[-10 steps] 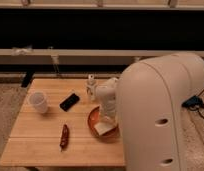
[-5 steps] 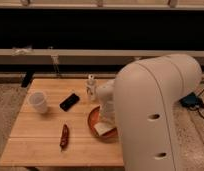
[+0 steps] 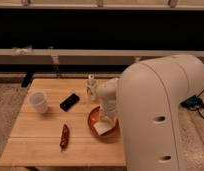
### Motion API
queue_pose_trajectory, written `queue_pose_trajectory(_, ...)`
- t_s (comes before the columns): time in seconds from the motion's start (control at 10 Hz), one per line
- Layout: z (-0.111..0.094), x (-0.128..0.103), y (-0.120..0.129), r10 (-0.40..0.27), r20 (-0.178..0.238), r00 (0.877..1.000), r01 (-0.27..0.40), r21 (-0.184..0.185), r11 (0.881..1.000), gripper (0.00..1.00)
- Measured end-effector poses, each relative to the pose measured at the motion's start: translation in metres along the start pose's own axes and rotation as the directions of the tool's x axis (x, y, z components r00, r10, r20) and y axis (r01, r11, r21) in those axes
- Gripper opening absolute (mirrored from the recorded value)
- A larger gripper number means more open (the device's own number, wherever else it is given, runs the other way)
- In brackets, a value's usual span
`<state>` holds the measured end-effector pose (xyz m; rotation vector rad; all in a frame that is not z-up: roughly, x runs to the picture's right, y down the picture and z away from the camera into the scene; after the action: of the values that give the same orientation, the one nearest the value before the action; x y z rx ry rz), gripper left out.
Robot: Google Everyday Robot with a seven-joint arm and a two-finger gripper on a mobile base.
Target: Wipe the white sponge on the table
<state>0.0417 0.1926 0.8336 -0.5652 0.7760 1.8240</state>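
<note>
- The white sponge [image 3: 100, 129] lies in the red-orange bowl [image 3: 91, 121], at the side of the bowl nearest the camera, so it is not yet on the wood it is meant to rub.
- The pincer [image 3: 107, 116] hangs straight down over the bowl with its tip right at the sponge. This placement suits either picking the sponge out or pressing on it from above.
- I cannot tell whether the pincer is clenched, released or already grasping the sponge, because its lower end merges with the sponge and the bowl's inside.
- The bulky white arm [image 3: 162, 110] reaches in from the right and covers the right part of the table [image 3: 40, 131]. What lies under it is hidden.
- The bowl sits near the middle of the table, with a small white bottle [image 3: 91, 87] upright just behind it. The bottle is close enough to the pincer's wrist that a careless sideways lift could tip it.
- A black flat object [image 3: 69, 102] and a white cup [image 3: 39, 102] stand to the left and well apart from the bowl. A red pepper-like thing [image 3: 64, 136] lies nearer the front edge.
- My judgement is that the step in hand is getting the sponge out of the bowl. The bare wood between the bowl and the red thing looks the most natural stretch for wiping afterwards.
</note>
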Motion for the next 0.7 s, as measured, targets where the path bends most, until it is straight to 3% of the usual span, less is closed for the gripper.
queue_pose_trajectory(0.4, -0.028, 0.007, 0.016, -0.068, 0.075, 0.995, 0.067, 0.011, 0.998, 0.00)
queue_pose_trajectory(0.7, -0.057, 0.020, 0.045, -0.171, 0.143, 0.975, 0.167, 0.043, 0.985, 0.00)
